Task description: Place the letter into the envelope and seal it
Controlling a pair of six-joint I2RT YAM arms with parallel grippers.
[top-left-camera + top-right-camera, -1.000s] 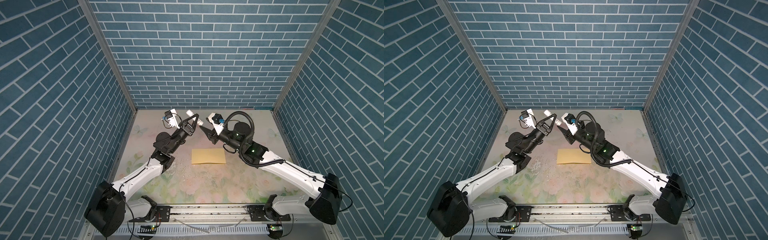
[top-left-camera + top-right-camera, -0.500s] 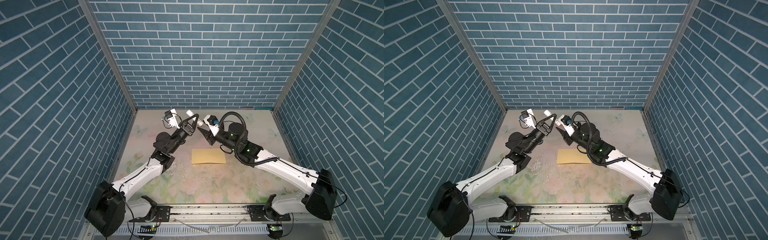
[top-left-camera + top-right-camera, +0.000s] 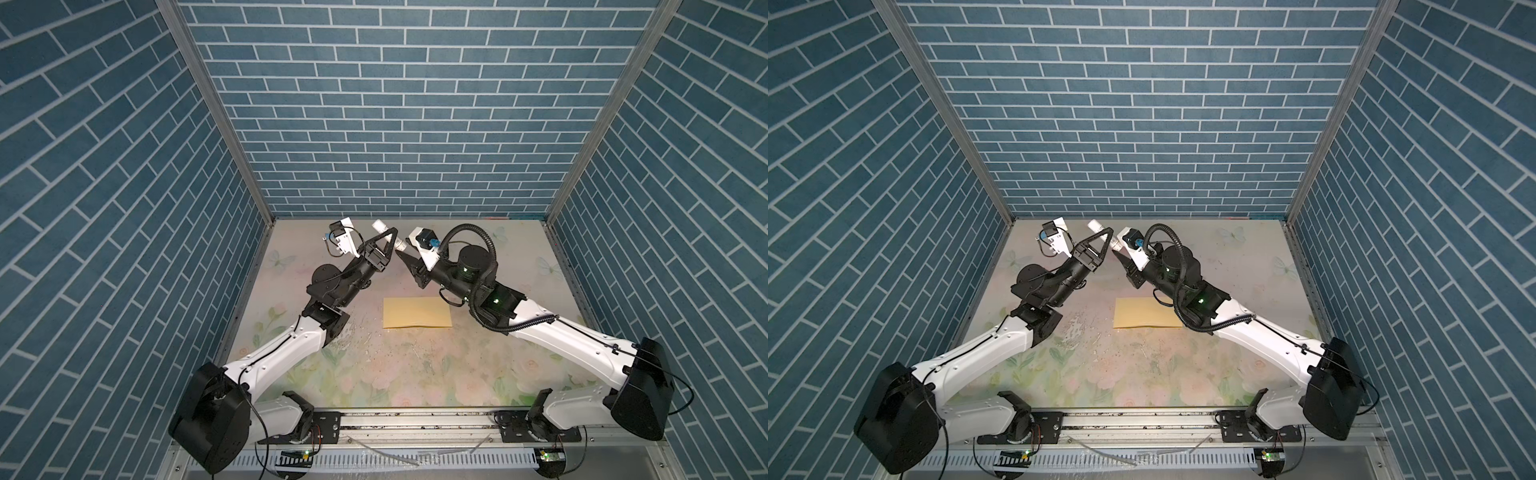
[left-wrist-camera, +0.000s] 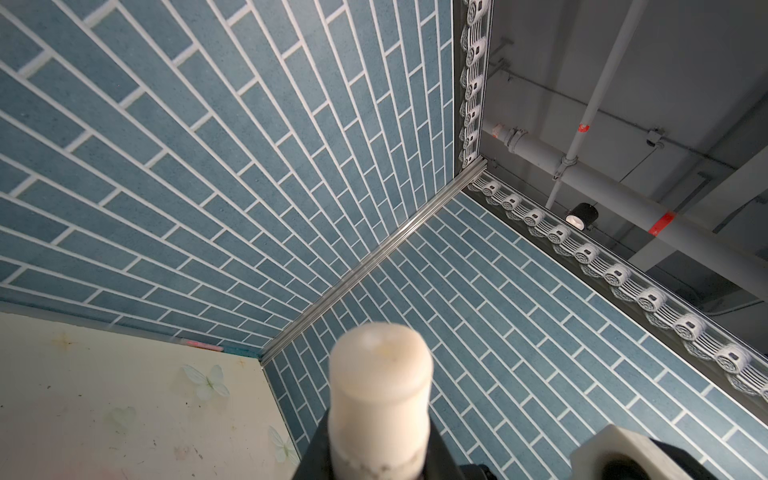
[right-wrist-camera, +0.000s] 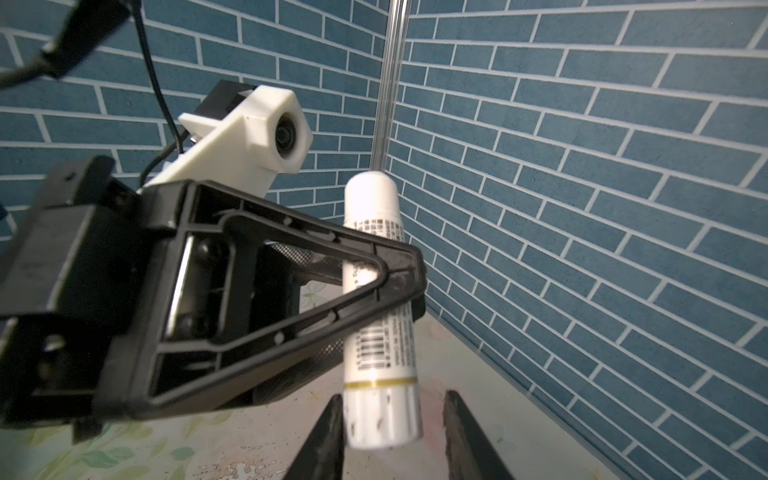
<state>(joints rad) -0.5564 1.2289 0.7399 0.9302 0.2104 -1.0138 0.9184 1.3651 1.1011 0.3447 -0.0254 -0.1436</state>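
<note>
Yellow-tan paper lying flat on the floral table [image 3: 478, 365], middle of a top view: the envelope [image 3: 417, 312], touched by neither arm, flap side not made out. No sign of the letter in any view; judged to be inside the envelope already, though not checkable here.

Above the envelope in the frame: the left gripper [image 3: 390, 237], pressed together on the middle of a white glue stick [image 3: 381, 227], holding it tilted and clear of the table. Facing it from the right of the frame: the right gripper [image 3: 402, 254], jaws spread either side of the stick's lower, ribbed end. In the right wrist view, one finger [image 5: 328, 432] at or nearly at the stick's side, the other apart from it, so no pinch yet. In the left wrist view, lower centre, only the stick's blurred cream end.

Step in hand, as judged: sealing, with the glue stick handled between two grippers, its cap either coming off or going back on; cannot tell which.

Next move, as judged: right jaws brought squarely onto the ribbed end, firm hold by the left, then a straight pull or push along the stick's axis, without bending or dropping it.
</note>
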